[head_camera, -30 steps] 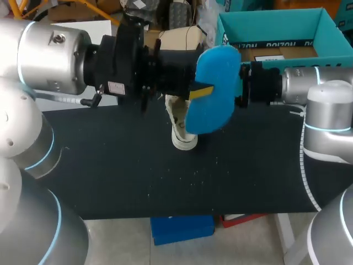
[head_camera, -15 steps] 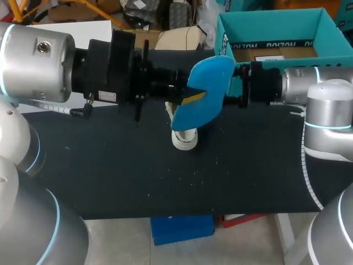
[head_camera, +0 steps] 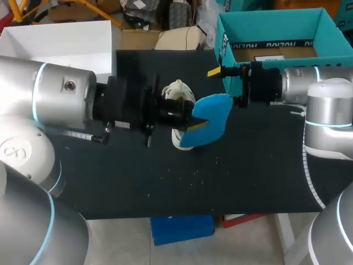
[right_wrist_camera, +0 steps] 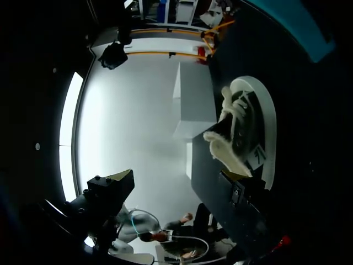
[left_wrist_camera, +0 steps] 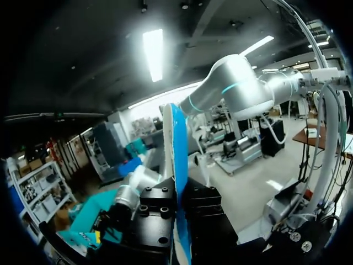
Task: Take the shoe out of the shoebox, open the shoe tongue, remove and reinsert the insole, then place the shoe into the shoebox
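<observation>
Nearest the robot, the left gripper [head_camera: 191, 123] had its fingers clamped on the blue insole [head_camera: 208, 118], which overlapped the right side of the heel of the white shoe [head_camera: 177, 95]. The shoe lay on the black table [head_camera: 165, 176], outside its box. Just right of the shoe, the right gripper [head_camera: 219, 85] had its fingers spread wide, holding nothing. Farther back, right of the shoe, stood the teal shoebox [head_camera: 270, 22]. Left of the shoe stood a white box [head_camera: 60, 41].

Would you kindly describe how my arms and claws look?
The left arm and right arm are rounded silver-grey cylinders with light-blue rings at the joints. Their wrists are black, as are the left claw and right claw, which have yellow tips. A pale cable runs beneath the left wrist.
</observation>
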Tool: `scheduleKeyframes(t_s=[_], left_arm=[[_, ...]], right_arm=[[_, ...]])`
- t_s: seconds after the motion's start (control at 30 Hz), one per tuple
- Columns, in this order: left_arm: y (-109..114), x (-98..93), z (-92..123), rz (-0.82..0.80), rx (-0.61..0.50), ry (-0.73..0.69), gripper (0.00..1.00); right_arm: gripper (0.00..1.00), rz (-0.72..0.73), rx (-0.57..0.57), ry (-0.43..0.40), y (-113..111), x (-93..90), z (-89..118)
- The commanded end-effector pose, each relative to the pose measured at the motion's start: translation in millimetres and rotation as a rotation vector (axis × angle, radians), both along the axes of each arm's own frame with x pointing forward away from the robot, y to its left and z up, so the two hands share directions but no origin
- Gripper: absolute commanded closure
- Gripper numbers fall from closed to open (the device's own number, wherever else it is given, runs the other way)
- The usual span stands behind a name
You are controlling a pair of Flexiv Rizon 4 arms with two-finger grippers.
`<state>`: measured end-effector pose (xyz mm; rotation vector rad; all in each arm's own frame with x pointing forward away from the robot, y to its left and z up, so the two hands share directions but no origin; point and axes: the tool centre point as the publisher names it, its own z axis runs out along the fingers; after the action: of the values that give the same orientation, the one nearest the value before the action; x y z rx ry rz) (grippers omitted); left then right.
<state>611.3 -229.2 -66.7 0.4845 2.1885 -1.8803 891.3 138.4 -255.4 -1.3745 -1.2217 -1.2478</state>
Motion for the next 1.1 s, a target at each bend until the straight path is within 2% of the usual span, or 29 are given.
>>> scheduleKeyframes(t_s=[0.03,0.2,0.33,0.83,0.9,0.97,1.0,1.07,1.1], left_arm=[[-3,7.1,-27,-0.020,-0.095,-0.028,1.00],[1,16.4,-49,-0.022,-0.128,-0.115,1.00],[7,24.1,-70,-0.023,-0.096,-0.165,1.00],[7,24.1,-70,-0.023,-0.096,-0.165,1.00],[-1,18.9,-73,-0.073,-0.138,-0.281,1.00],[-1,20.9,-88,-0.057,-0.141,-0.332,1.00],[-1,21.0,-94,-0.083,-0.180,-0.358,1.00],[0,20.7,-106,-0.096,-0.121,-0.462,1.00],[2,20.7,-111,-0.098,-0.131,-0.481,1.00]], right_arm=[[0.00,-0.003,-0.001,0.000,2,-0.3,-1],[0.00,-0.003,-0.001,0.000,2,-0.3,-1],[0.00,-0.003,-0.001,0.000,2,-0.3,-1],[0.00,-0.003,-0.001,0.000,2,-0.3,-1],[0.00,-0.003,-0.001,0.000,2,-0.3,-1],[0.00,-0.003,-0.001,0.000,2,-0.3,-1],[0.00,-0.003,-0.001,0.000,2,-0.3,-1],[0.00,-0.003,-0.001,0.000,2,-0.3,-1],[0.00,-0.003,-0.001,0.000,2,-0.3,-1]])
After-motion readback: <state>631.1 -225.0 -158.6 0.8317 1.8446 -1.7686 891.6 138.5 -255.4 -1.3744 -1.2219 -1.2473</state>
